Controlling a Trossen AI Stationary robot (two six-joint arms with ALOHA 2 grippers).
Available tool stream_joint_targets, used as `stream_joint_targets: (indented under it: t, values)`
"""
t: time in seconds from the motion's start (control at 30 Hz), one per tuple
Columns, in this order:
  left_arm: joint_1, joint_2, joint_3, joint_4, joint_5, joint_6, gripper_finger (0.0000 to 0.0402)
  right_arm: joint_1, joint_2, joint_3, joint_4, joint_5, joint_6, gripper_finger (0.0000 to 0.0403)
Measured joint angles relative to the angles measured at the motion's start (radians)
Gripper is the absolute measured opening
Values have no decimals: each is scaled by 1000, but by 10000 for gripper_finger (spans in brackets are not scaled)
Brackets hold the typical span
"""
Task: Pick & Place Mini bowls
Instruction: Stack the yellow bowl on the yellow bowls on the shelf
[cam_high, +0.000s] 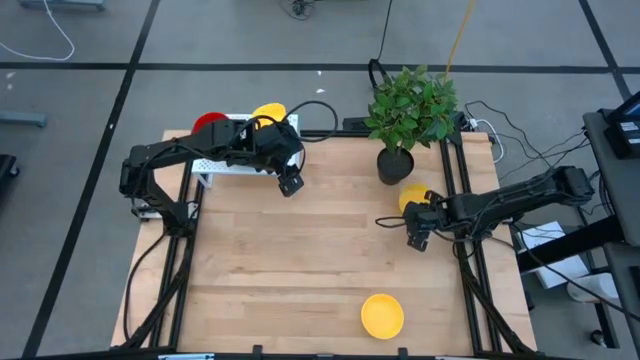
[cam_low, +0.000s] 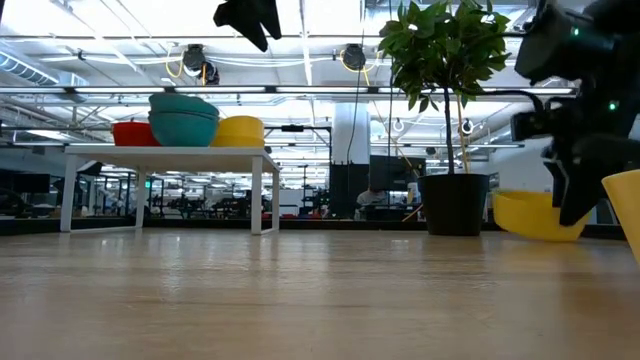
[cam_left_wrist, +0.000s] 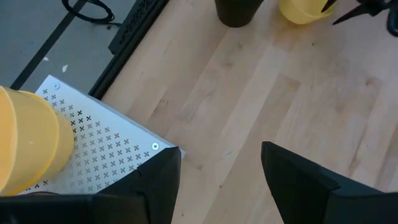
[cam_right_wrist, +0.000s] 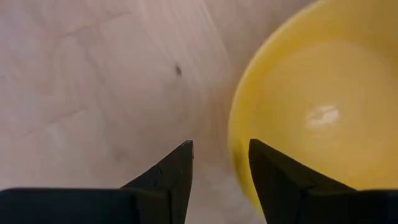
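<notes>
High view: bowls at the desk's edges, wide bare wood between

High view shows the wooden desk (cam_high: 300, 250) mostly bare through its middle. A small white perforated stand (cam_high: 225, 160) sits at the far left corner, carrying a red bowl (cam_high: 208, 121) and a yellow bowl (cam_high: 268, 113); the low view also shows teal bowls (cam_low: 184, 120) stacked there. A black plant pot (cam_high: 394, 165) stands near the far right edge. Just beside it lies a second yellow bowl (cam_high: 413, 197), close to the right edge. A third yellow bowl (cam_high: 382, 314) rests near the front edge, well apart from everything else.

The left gripper (cam_high: 290, 184) hangs above the desk just off the stand's corner, fingers (cam_left_wrist: 155, 186) spread wide and holding nothing. The right gripper (cam_right_wrist: 217, 171) sits low at the rim of the bowl by the pot, its fingers parted on either side of the rim, not clamped on it.
</notes>
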Motion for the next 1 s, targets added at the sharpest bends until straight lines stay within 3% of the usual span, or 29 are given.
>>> stream_joint_targets:
  t: [0.2,0.43,0.7,1.0]
  values:
    - [0,0,0,2,0,-1,228,-10,2,-59,100,25,35,128]
    - [0,0,0,2,0,-7,228,-10,2,-68,204,-12,9,12]
    - [0,0,0,2,5,-6,228,-40,36,-58,450,-117,-14,2]
    - [0,0,0,0,9,-6,228,-115,361,148,536,-191,-207,1]
